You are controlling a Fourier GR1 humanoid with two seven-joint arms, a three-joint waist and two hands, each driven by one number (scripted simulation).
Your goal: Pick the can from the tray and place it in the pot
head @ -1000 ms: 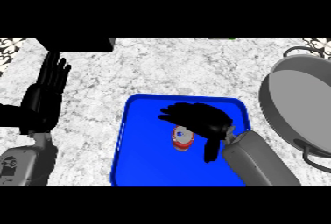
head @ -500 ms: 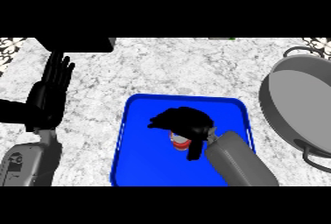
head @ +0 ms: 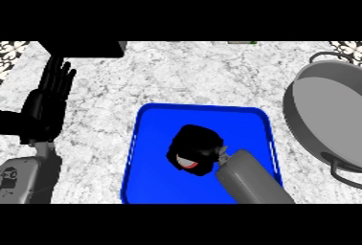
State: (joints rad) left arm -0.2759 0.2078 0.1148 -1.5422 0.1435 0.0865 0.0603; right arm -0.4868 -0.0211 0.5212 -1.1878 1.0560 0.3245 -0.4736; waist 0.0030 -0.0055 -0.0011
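One hand [head: 197, 146] curls over the can [head: 186, 164] on the tray [head: 155, 143], pot [head: 318, 110] right.

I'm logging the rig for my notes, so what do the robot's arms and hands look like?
Both forearms are grey, boxy and smooth, the left one with black markings, each ending in a black hand with fingers and a thumb. The left hand shows slim black fingers; the right hand is a glossy black mass. No cables show.

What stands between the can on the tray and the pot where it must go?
Nothing visible. The right hand curls over the can on the blue tray; only the tray's rim and bare counter lie before the pot.
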